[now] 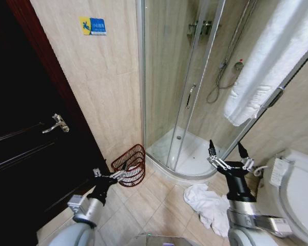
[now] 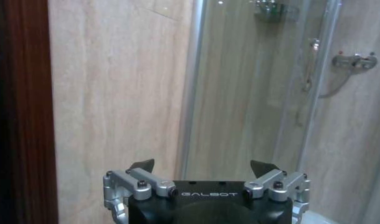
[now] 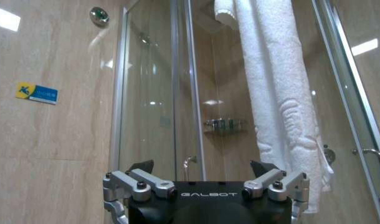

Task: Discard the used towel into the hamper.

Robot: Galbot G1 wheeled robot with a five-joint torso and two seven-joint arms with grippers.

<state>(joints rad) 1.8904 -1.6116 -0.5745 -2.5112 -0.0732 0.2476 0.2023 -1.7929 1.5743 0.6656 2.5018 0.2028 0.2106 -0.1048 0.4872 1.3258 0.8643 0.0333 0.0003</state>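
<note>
Your towel [image 1: 208, 205] lies crumpled on the floor tiles [image 1: 159, 205], just in front of the shower's curved step [image 1: 185, 174] and right beside your right arm, while the hamper [image 1: 131, 164] stands well apart from it against the wall by the dark door [image 1: 25, 138]. Your right gripper [image 1: 228, 152] hangs above the towel with fingers spread wide and nothing between them. Your left gripper [image 1: 113, 176] sits just at the hamper's near side, also wide and empty.

Beige tiled walls [image 1: 105, 87], tiled floor [image 1: 159, 205]. Dark wooden door [image 1: 25, 133] on left with metal handle [image 1: 56, 124]. Glass shower cabin [image 1: 179, 87] in corner, white tray [image 1: 190, 156]. Blue-yellow sign [image 1: 93, 26] high on wall. Toilet [image 1: 297, 189] at right edge.
</note>
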